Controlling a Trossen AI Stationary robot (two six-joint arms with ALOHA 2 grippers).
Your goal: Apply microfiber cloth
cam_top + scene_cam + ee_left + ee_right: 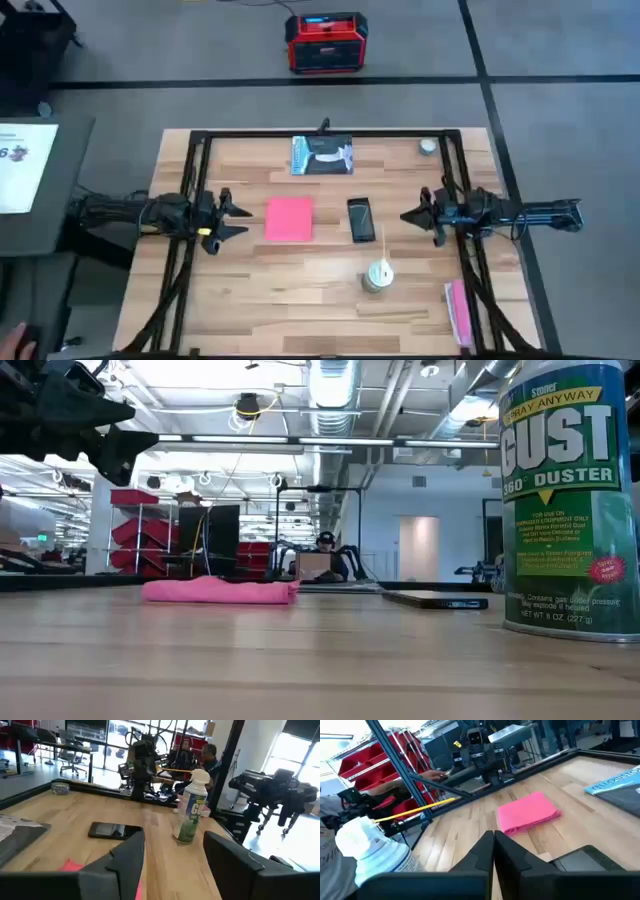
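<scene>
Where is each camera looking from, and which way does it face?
High: overhead, facing down; both arms, left gripper, right gripper.
Low: tabletop level, facing across microfiber cloth; one arm up top.
Left wrist: past its fingers toward phone, duster can.
Right wrist: past its fingers toward the cloth.
All four share the cloth.

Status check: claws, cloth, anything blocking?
Left claw open, empty, just left of the folded pink microfiber cloth. Right claw open, right of the black phone. Cloth untouched, path clear.
</scene>
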